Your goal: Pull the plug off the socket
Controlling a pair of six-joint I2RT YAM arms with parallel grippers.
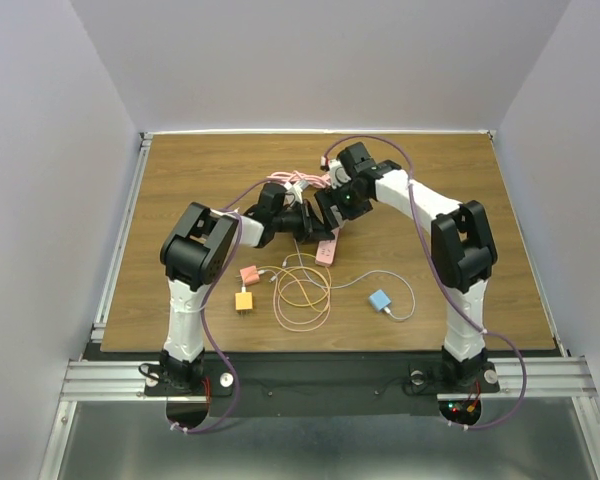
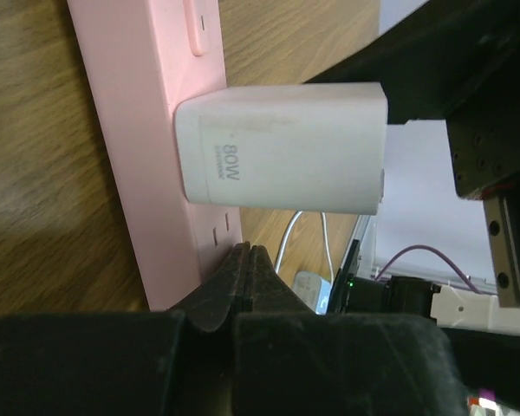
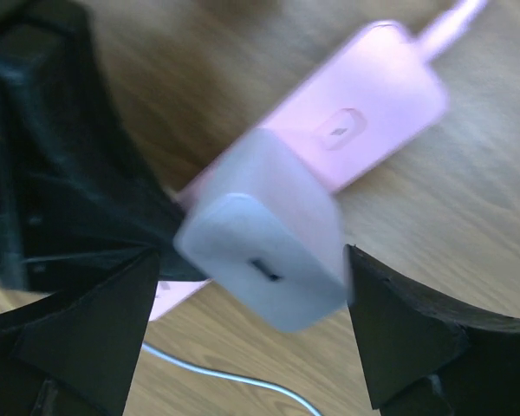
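Right claw straddles plug, socket seemingly behind.

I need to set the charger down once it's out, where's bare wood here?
Bare: the wooden table's back-left corner beyond the left arm, and the back-right corner. Crowded around the long pink power strip mid-table and among the front's coloured cube adapters and looped cables.

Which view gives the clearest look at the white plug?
Left wrist: the white plug is sharp, side-on, seated in the pink socket. Right wrist shows its port end blurred, inside the open right gripper. The top view barely shows it.
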